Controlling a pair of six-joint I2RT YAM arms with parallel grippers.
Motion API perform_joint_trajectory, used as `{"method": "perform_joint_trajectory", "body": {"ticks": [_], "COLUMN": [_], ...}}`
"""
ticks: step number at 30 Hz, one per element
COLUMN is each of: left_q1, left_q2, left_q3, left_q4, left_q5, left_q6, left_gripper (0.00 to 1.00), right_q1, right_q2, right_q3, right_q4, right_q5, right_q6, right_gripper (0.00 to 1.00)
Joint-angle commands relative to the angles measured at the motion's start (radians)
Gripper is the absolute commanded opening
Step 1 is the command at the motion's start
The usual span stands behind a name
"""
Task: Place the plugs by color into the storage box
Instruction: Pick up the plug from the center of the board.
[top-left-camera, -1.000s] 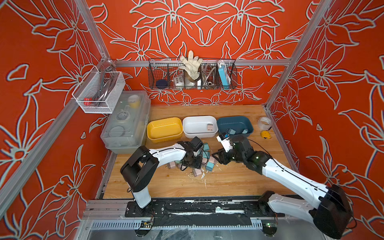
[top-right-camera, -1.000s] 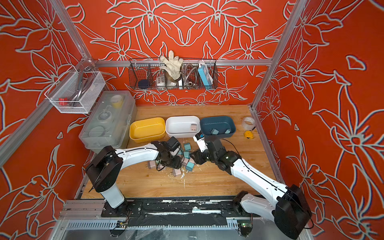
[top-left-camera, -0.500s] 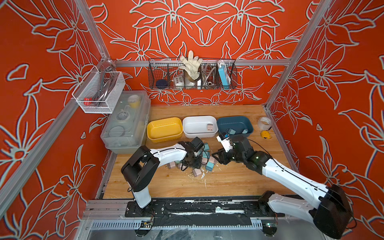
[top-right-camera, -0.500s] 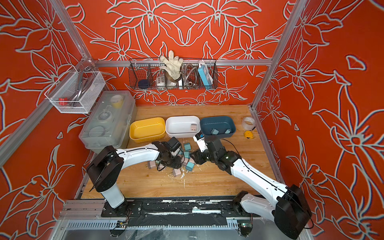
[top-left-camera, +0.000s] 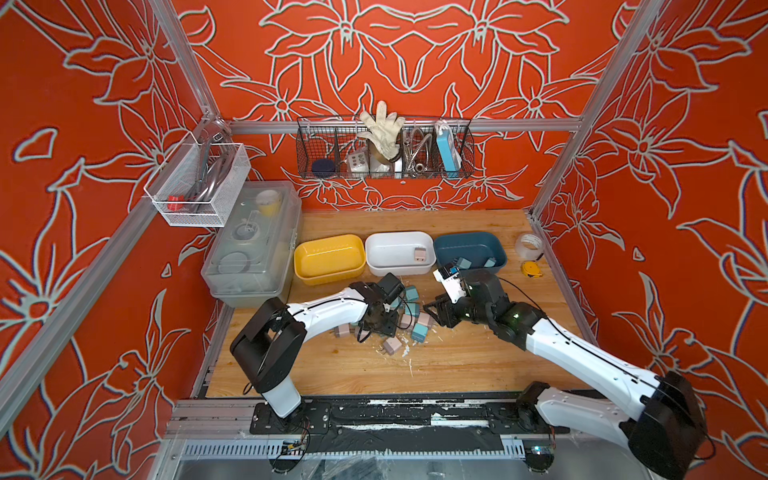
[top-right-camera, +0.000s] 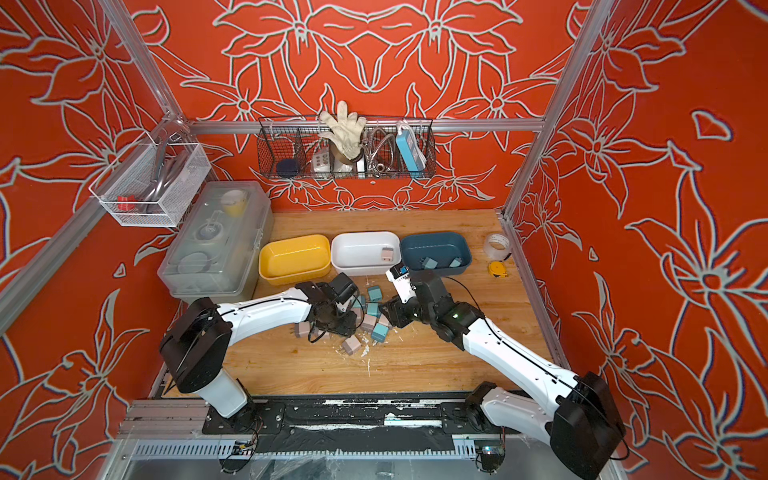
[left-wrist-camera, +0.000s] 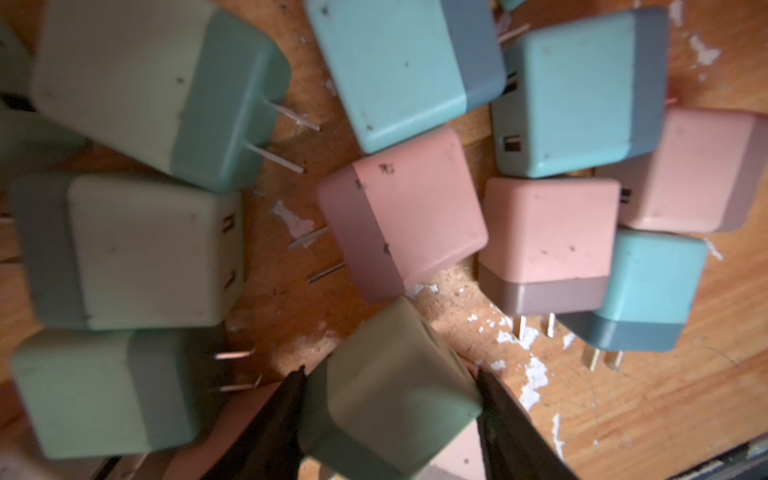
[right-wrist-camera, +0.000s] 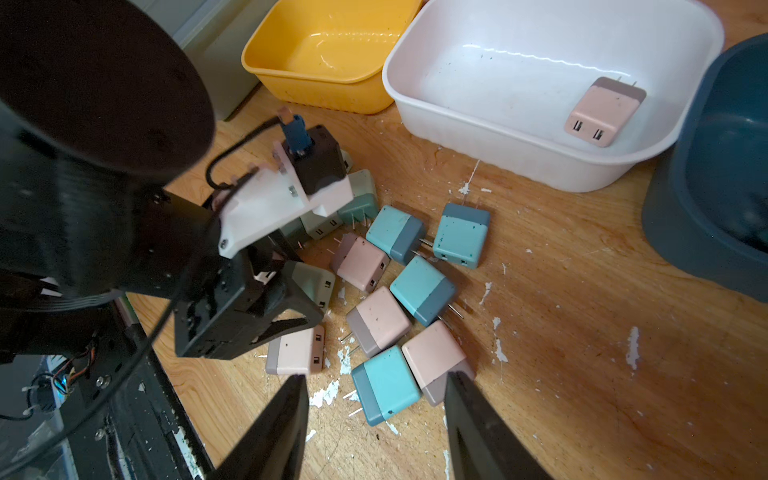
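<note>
Scuffed, paint-flecked wooden table (top-left-camera: 457, 361) inside red flowered walls (top-left-camera: 83, 124). Plugs (top-left-camera: 409, 316) are heaped mid-table before three bins (top-left-camera: 328, 274). Left hand (left-wrist-camera: 390, 371) is clenched on a green plug (left-wrist-camera: 390, 399), port end outward, dark end toward the palm (prongs hidden). Right hand (right-wrist-camera: 376, 378) is released, fingers high over the heaped plugs.

Orange floral walls (top-left-camera: 415, 50) — wooden tabletop (top-left-camera: 457, 365), aluminium frame (top-left-camera: 266, 126)
</note>
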Motion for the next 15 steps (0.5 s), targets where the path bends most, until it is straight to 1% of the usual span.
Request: {"method": "perform_joint_trajectory", "body": {"ticks": [1,3,7,12,15], "left_q1": [-0.001,-0.001,-0.002,-0.001,-0.001], "left_q2": [-0.078,-0.112,-0.161,-0.191,-0.199], "left_q3": [-0.01,-0.019,-0.016,0.0,0.004], "left_q4": [-0.03,-0.032,-0.044,-0.042,-0.048], "left_q5": [-0.017,-0.017,-0.049,-0.131,-0.151], "left_q6": [-0.009,-0.009,0.015,0.046,0.047], "left_gripper": [0.48,0.48,0.48,0.47,0.48], "right_q1": [0.007,0.006,0.007,0.007,0.007], "right_q2": [0.055,0.082,0.102,0.14,0.162], "right_q3": [0.091,0.119,0.123,0.16,0.197], "right_q4": [-0.003,-0.005,0.062,0.086,0.068], "right_q5": [-0.043,-0.057,-0.076,-0.051,-0.038], "right_q6": [-0.034,-0.029,0.007,0.003,-0.016], "right_gripper": [0.57,0.57,0.57,0.57,0.57]}}
